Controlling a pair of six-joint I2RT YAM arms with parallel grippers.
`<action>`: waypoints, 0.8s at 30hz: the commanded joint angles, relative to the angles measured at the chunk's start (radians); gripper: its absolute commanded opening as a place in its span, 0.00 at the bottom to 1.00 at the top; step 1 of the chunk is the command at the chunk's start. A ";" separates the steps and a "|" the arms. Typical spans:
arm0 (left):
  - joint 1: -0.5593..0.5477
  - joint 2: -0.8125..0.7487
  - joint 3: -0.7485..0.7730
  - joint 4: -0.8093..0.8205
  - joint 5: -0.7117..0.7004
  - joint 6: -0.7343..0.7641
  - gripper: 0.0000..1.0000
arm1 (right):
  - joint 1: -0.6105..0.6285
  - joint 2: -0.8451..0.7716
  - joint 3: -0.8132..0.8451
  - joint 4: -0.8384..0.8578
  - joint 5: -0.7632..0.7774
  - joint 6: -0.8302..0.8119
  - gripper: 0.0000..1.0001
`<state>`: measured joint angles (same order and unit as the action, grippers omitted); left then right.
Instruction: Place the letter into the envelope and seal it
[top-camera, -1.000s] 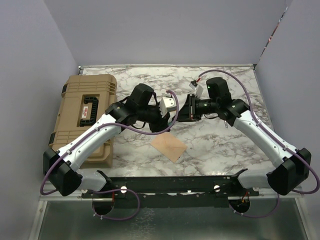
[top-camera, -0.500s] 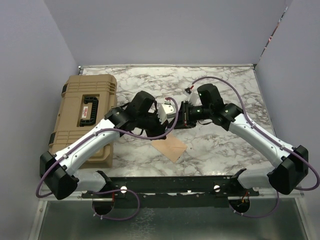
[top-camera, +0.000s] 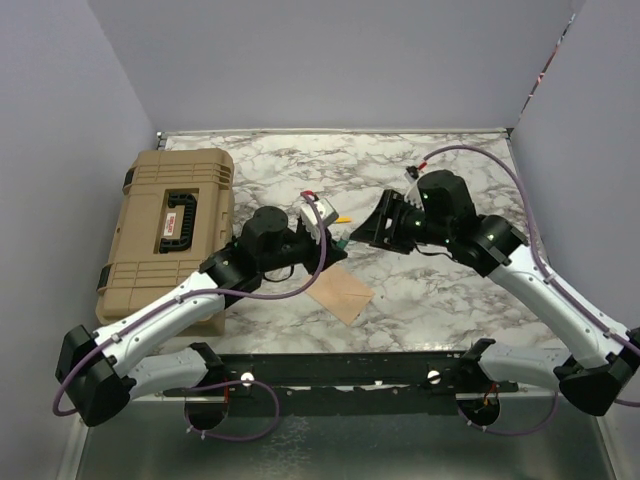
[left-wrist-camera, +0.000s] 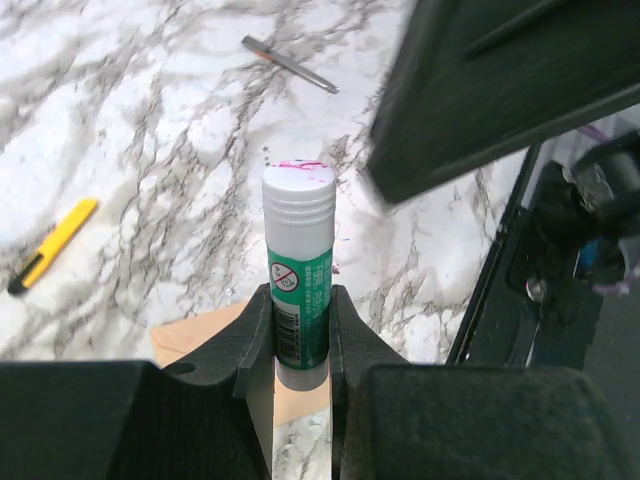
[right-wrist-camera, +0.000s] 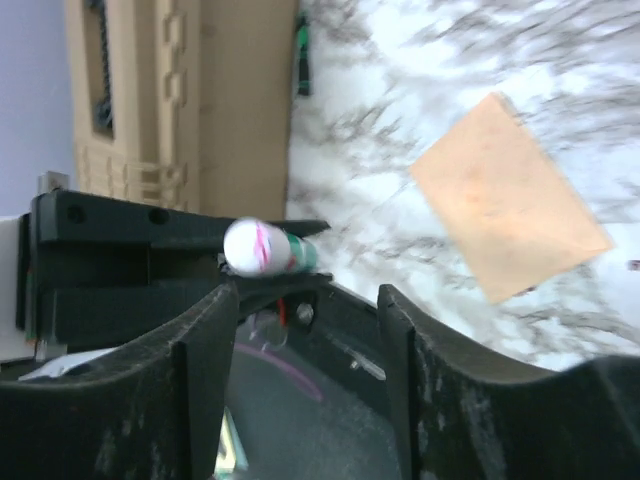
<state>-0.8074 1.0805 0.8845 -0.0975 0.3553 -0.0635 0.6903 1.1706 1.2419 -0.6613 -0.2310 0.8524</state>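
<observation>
Near the middle of the marble table (top-camera: 450, 295), the envelope (top-camera: 340, 293) lay flat, its flap apparently down (the blurred wrist view left that unsure). Over its far edge the left gripper (left-wrist-camera: 300, 310) pinched a green-labelled glue stick (left-wrist-camera: 298, 235) by its lower end, white end pointing at the right gripper (right-wrist-camera: 305, 305), whose jaws stood spread on nothing. A tan case (top-camera: 175, 225) sat at the left.

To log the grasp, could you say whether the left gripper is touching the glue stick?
Touching: the left wrist view shows the left gripper clamped on both sides of the glue stick.
</observation>
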 joint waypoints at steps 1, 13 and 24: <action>0.004 0.042 -0.076 0.154 -0.205 -0.305 0.00 | 0.001 -0.071 -0.004 -0.114 0.305 0.058 0.62; 0.016 0.416 0.101 -0.021 -0.672 -0.818 0.07 | 0.000 -0.144 -0.150 -0.129 0.358 0.119 0.61; 0.045 0.736 0.252 -0.081 -0.820 -1.060 0.02 | 0.000 -0.239 -0.195 -0.161 0.397 0.164 0.59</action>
<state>-0.7593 1.7576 1.0744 -0.1215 -0.3386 -1.0092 0.6880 0.9733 1.0492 -0.7757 0.0978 0.9874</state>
